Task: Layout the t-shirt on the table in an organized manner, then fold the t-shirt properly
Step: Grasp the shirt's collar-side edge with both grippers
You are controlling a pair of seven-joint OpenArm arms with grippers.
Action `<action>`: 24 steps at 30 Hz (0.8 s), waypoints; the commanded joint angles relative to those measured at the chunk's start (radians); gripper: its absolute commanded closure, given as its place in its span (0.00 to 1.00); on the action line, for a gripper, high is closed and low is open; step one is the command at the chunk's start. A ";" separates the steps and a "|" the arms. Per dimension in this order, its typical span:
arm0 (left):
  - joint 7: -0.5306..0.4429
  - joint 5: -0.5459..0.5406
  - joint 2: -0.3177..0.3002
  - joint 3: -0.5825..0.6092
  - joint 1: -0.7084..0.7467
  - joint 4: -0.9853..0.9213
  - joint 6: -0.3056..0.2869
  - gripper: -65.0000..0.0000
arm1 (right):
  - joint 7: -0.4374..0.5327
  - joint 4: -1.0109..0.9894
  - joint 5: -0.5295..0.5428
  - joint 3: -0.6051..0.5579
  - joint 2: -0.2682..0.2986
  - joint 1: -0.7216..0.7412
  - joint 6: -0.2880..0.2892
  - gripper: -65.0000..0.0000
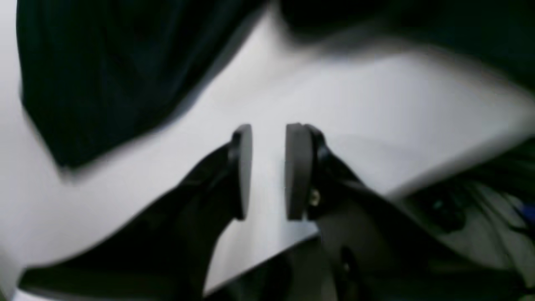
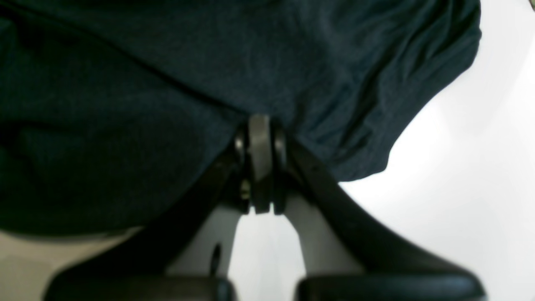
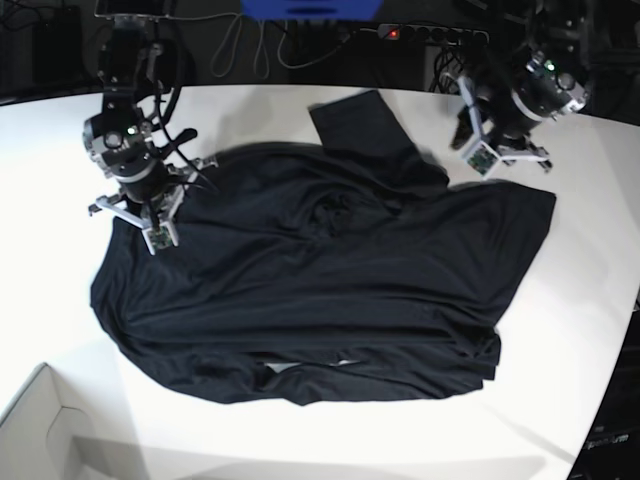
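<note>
The black t-shirt (image 3: 330, 280) lies spread and wrinkled across the middle of the white table (image 3: 560, 330), one sleeve (image 3: 365, 125) pointing to the far edge. My right gripper (image 3: 155, 230) sits at the shirt's far left edge. In the right wrist view its pads are pressed together at the right gripper's tip (image 2: 260, 119), where creases of the t-shirt (image 2: 125, 104) run in. My left gripper (image 3: 482, 155) hovers off the shirt's far right corner. In the blurred left wrist view the left gripper (image 1: 268, 131) stands open over bare table (image 1: 376, 104) with nothing between its pads, and the t-shirt (image 1: 96, 75) lies beyond it.
A pale cardboard box (image 3: 40, 430) sits at the near left corner. Cables and a power strip (image 3: 430, 32) run behind the table's far edge beside a blue object (image 3: 310, 8). The table's curved edge (image 3: 612, 380) falls away at the near right.
</note>
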 commanded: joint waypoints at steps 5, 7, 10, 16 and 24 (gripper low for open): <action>0.115 0.026 0.089 0.043 -0.042 0.072 0.018 0.79 | 0.019 0.021 0.000 0.004 0.006 0.012 0.003 1.00; 0.155 0.089 0.115 0.097 -0.069 0.060 0.018 0.82 | 0.019 0.021 0.000 0.004 0.008 0.014 0.003 1.00; 0.193 0.194 0.156 0.214 -0.082 0.058 0.018 1.00 | 0.019 0.021 -0.001 0.004 0.009 0.014 0.003 1.00; 0.192 0.372 0.247 0.366 -0.086 0.050 0.018 1.00 | 0.018 0.021 -0.003 0.004 0.009 0.014 0.003 1.00; 0.190 0.421 0.227 0.379 -0.160 -0.158 0.018 1.00 | 0.019 0.021 -0.003 0.004 0.011 0.014 0.003 1.00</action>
